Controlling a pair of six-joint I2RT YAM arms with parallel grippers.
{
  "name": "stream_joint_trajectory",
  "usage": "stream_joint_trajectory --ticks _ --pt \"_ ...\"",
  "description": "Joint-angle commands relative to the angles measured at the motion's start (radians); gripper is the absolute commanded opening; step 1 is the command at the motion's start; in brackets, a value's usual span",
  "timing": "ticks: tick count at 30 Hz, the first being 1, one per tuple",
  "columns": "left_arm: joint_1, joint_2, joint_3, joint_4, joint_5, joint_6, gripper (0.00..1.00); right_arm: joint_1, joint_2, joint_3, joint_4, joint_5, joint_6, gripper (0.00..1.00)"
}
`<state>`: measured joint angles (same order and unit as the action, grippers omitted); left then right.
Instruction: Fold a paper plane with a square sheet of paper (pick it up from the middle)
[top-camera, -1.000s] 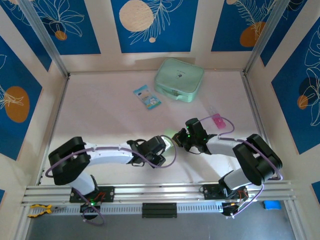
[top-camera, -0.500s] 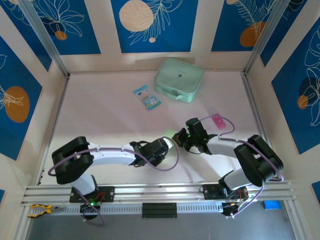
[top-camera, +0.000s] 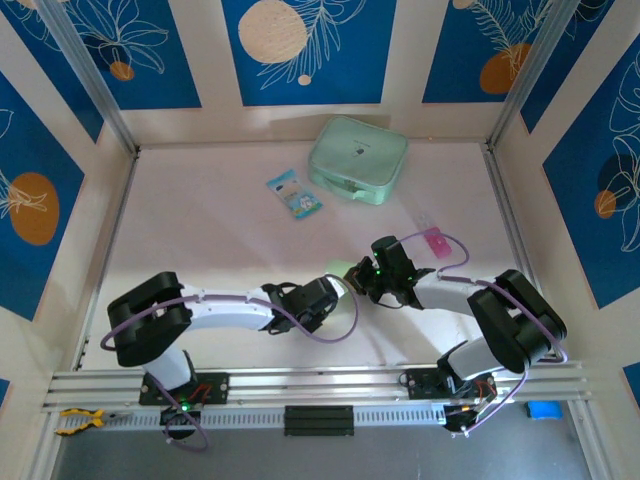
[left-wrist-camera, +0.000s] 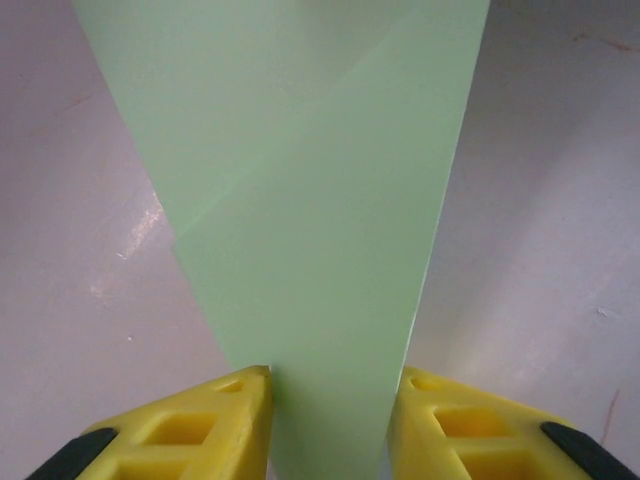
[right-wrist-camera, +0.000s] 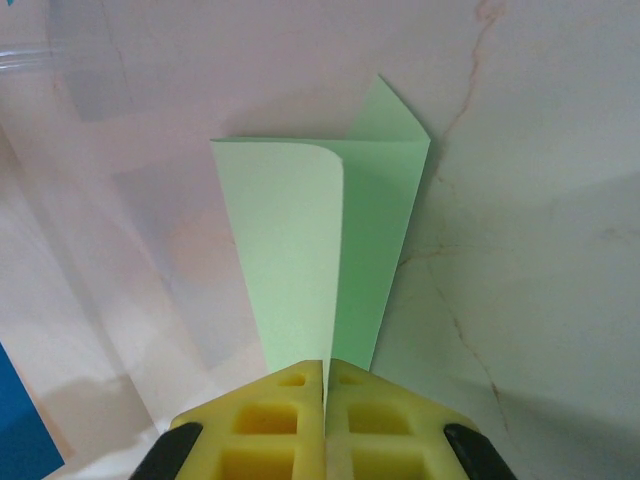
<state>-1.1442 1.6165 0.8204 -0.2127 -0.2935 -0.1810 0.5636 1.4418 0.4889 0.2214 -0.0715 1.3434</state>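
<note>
The folded pale-green sheet of paper (top-camera: 341, 268) sits on the counter (top-camera: 200, 230) well on the near side of the mint-green case (top-camera: 357, 160), almost straight toward the arm bases from it, between the two grippers. The right gripper (right-wrist-camera: 326, 372) has its yellow fingers (right-wrist-camera: 270, 420) pressed together on the narrow end of the sheet (right-wrist-camera: 320, 250), whose layers fan away from it, one flap curling over. The left gripper (left-wrist-camera: 330, 385) is spread, and the sheet (left-wrist-camera: 320, 200) runs through the gap, showing a diagonal crease; whether its fingers (left-wrist-camera: 200, 425) actually press the paper's edges is hard to tell. A blue-and-white packet (top-camera: 294, 194) lies just left of the case.
</note>
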Motion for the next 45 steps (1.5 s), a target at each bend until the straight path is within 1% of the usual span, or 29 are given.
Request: stream_joint_trajectory --ticks 1,9,14,27,35,40,45 --pt "-0.009 -0.034 0.006 0.024 -0.019 0.001 0.36 0.002 0.000 0.015 -0.020 -0.019 -0.015 0.04" --pt "-0.009 -0.048 -0.008 0.041 -0.021 0.000 0.37 0.001 0.013 0.020 -0.014 -0.024 -0.015 0.04" --pt "-0.009 -0.023 0.006 0.025 -0.021 -0.001 0.32 0.002 0.014 0.021 -0.014 -0.022 -0.016 0.04" --pt "-0.009 -0.013 0.015 -0.002 -0.057 -0.025 0.34 -0.002 0.023 0.033 -0.019 -0.031 -0.024 0.04" --pt "-0.009 -0.012 0.014 -0.002 -0.052 -0.026 0.22 -0.001 0.022 0.030 -0.015 -0.031 -0.021 0.04" --pt "-0.009 -0.010 0.016 -0.008 -0.049 -0.031 0.22 0.002 0.020 0.030 -0.015 -0.031 -0.020 0.04" --pt "-0.008 -0.008 0.016 -0.011 -0.035 -0.040 0.13 0.002 0.019 0.031 -0.014 -0.032 -0.021 0.05"
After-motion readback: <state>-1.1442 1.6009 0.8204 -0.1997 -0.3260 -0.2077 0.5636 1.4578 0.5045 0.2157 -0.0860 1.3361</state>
